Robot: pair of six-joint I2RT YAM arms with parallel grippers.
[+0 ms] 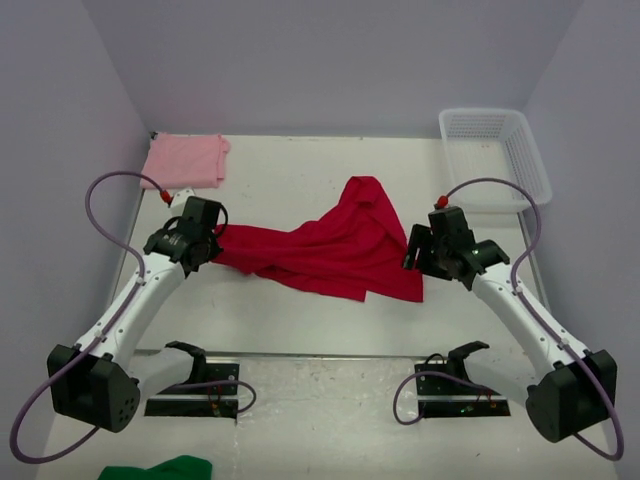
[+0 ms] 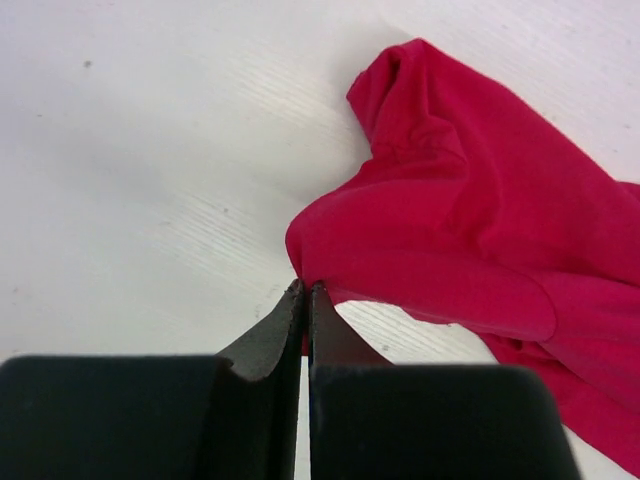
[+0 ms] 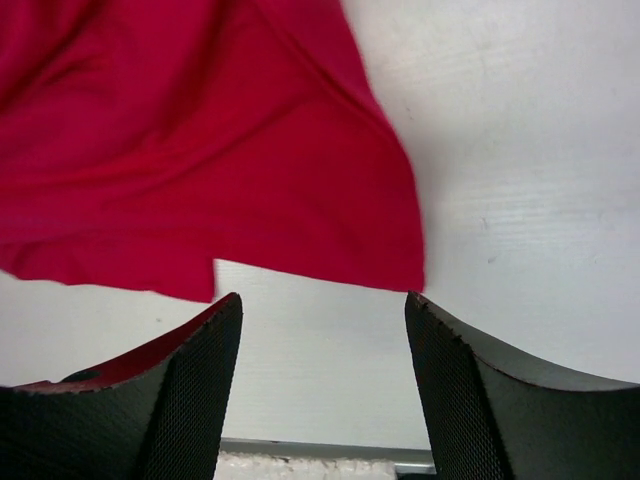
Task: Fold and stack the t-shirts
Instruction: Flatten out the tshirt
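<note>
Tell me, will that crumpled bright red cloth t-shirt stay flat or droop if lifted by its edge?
Probably droop: the bright red cloth t-shirt lies in soft folds, so it looks floppy. Likely light too: the left gripper, shut on one thin edge, seems enough to hold it.

Overhead and wrist close-ups, shared t-shirt (image 1: 330,250)

We see two matching limbs: the left arm (image 1: 140,300) and the right arm (image 1: 520,305), each with white tubular links between black joint housings. A lilac cable (image 1: 95,200) loops beside each, tipped with an orange-red plug (image 1: 163,197). On the right gripper (image 3: 320,300), the black fingers (image 3: 200,380) carry cross-hatched pads. Those of the left gripper (image 2: 305,295) taper smooth.
</note>
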